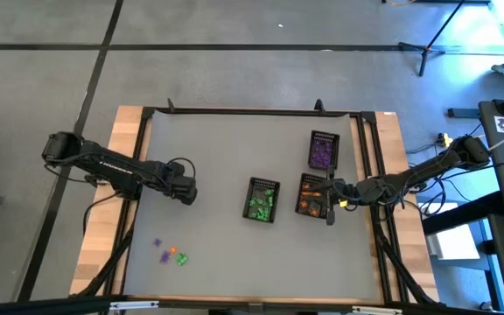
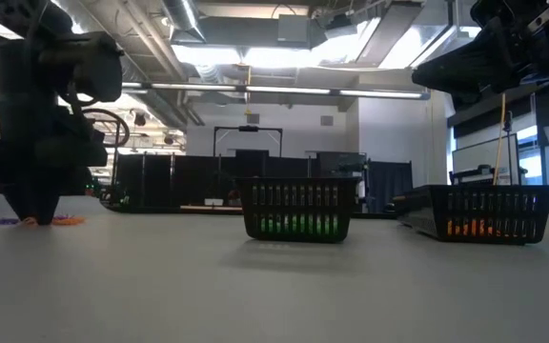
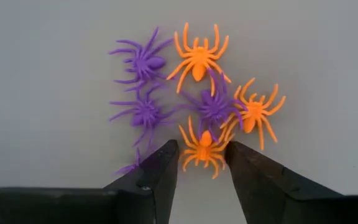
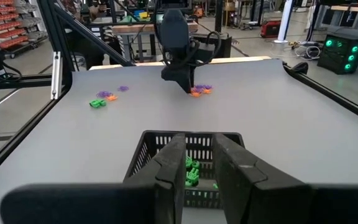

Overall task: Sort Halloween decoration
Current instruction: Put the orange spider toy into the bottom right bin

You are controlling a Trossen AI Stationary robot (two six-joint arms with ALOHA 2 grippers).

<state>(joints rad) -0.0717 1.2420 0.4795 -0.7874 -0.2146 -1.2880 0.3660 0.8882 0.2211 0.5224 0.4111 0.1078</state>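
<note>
From above, your left gripper point(image 1: 186, 194) sits over the left half of the grey counter point(image 1: 226, 157). Your right gripper point(image 1: 330, 213) waits at the near edge of the orange basket point(image 1: 311, 194). The green basket point(image 1: 262, 199) is just left of that one, and the purple basket point(image 1: 323, 150) is farther back. A few loose trinkets point(image 1: 171, 255) lie near the front left of the counter.

From counter height, the left gripper point(image 2: 36, 205) points down with its tip right at a small purple and orange pile point(image 2: 36, 220). The green basket point(image 2: 298, 210) and orange basket point(image 2: 489, 212) stand well apart from it.

Your left wrist camera looks down on toy spiders. An orange spider point(image 3: 204, 148) lies between the jaws, which stand apart with one on each side of it. I cannot tell if they touch it. Purple spiders point(image 3: 143, 112) and more orange spiders point(image 3: 197, 55) lie close around.

Your right wrist camera shows the jaws a little apart, holding nothing, with the green basket point(image 4: 160, 140) ahead.
</note>
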